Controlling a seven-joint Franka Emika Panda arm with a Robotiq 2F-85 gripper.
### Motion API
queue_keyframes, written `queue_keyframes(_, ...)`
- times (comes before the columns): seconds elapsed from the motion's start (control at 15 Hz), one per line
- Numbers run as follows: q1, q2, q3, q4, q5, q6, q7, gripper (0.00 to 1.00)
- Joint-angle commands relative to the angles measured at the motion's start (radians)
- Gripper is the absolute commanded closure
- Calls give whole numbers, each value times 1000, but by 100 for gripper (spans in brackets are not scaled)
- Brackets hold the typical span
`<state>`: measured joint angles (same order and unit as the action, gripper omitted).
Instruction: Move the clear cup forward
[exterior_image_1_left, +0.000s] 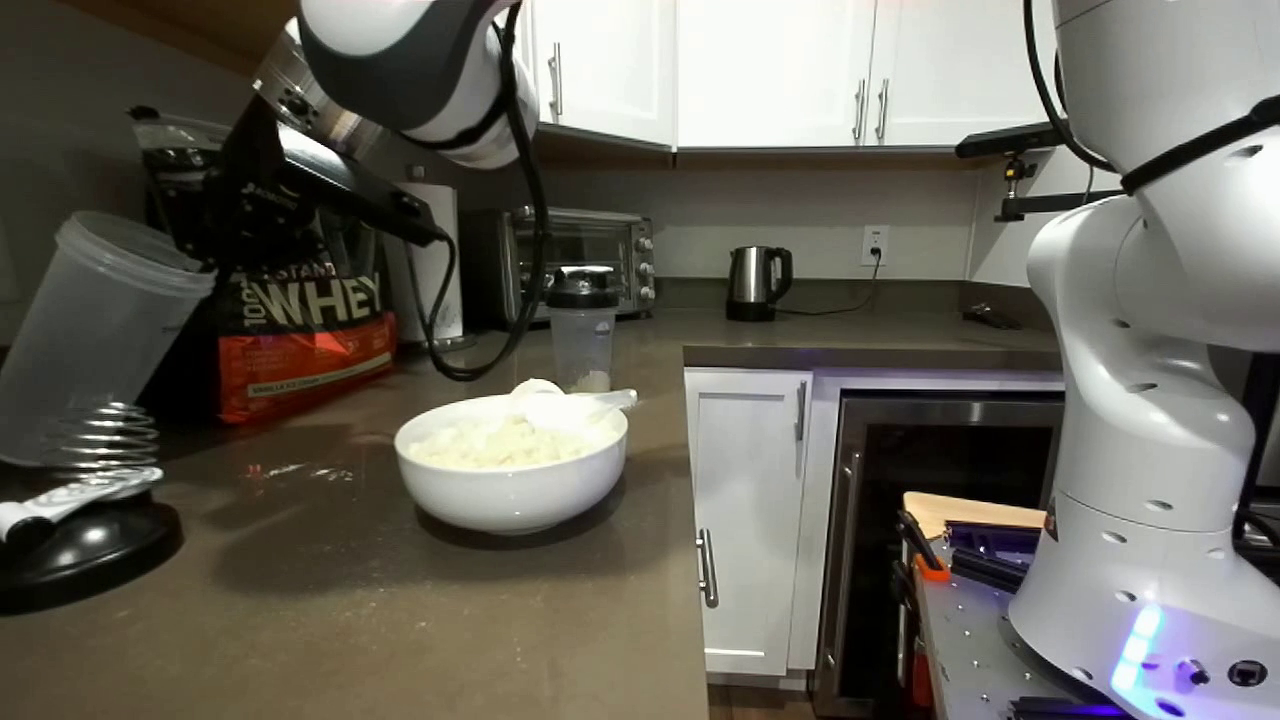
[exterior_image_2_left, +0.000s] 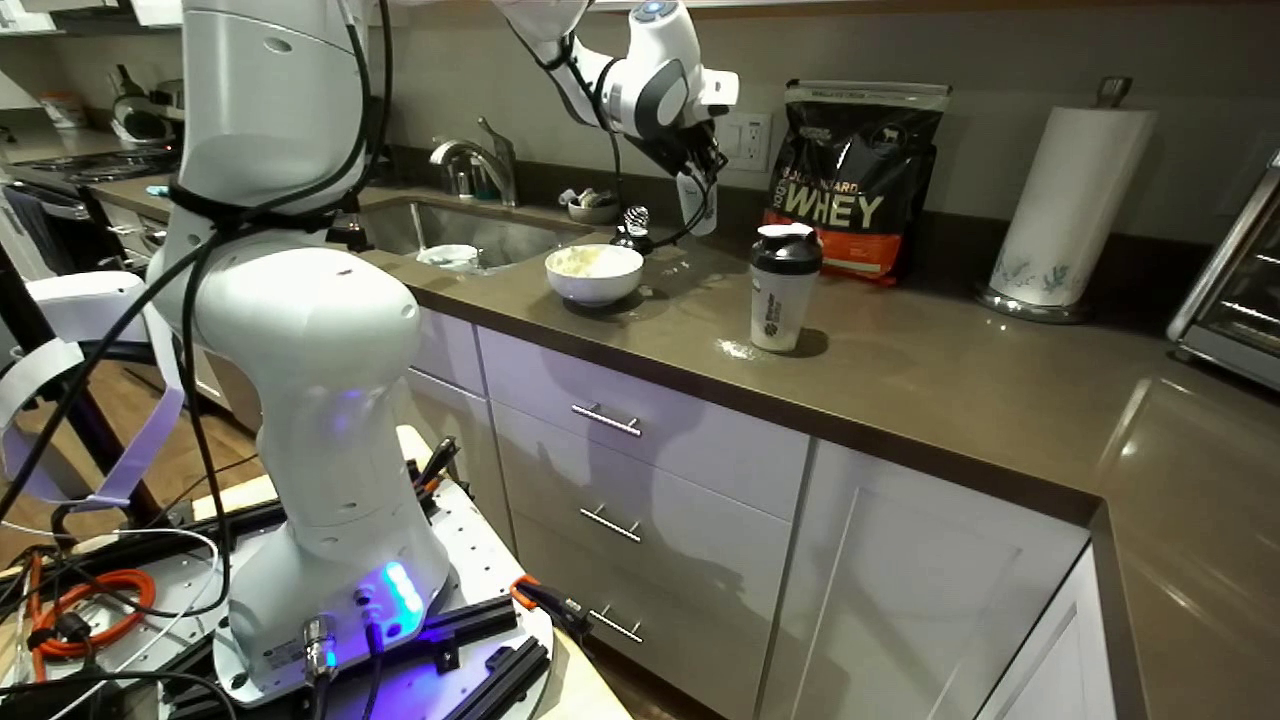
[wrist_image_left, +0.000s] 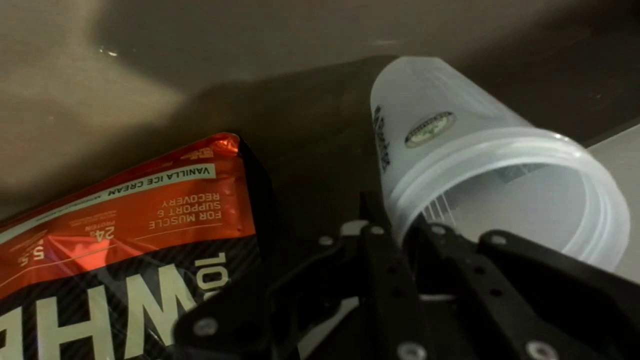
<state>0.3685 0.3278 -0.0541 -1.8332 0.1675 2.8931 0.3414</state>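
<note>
The clear cup (exterior_image_1_left: 105, 325) is a translucent frosted tumbler, tilted with its rim toward my gripper. It also shows in an exterior view near the back wall (exterior_image_2_left: 697, 205). In the wrist view the cup (wrist_image_left: 440, 107) has its open mouth facing the camera and a printed label on its side. My gripper (wrist_image_left: 397, 220) is shut on the cup's rim wall, one finger inside the mouth and one outside. The gripper shows dark in both exterior views (exterior_image_1_left: 210, 265) (exterior_image_2_left: 703, 170). Whether the cup's base touches the counter cannot be told.
A whey bag (exterior_image_1_left: 310, 340) stands beside the gripper. A white bowl of pale food (exterior_image_1_left: 510, 490), a lidded shaker bottle (exterior_image_2_left: 782, 295) and a wire coil (exterior_image_1_left: 100, 440) on a black base (exterior_image_1_left: 90, 540) are on the counter. A sink (exterior_image_2_left: 470, 240) and paper towel roll (exterior_image_2_left: 1075, 210) are farther off.
</note>
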Motion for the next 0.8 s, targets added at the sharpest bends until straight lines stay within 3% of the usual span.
queue_keyframes(0.0,25,-63,-41,-78,-25,11,45,97)
queue_keyframes(0.47,14,-85,-53,-118,6,6,13,97)
queue_keyframes(0.53,-35,-131,0,-170,-30,13,33,97)
queue_keyframes(0.6,16,-147,-54,-187,-8,8,18,97)
queue_keyframes(0.73,13,-184,-53,-217,-15,-7,13,97)
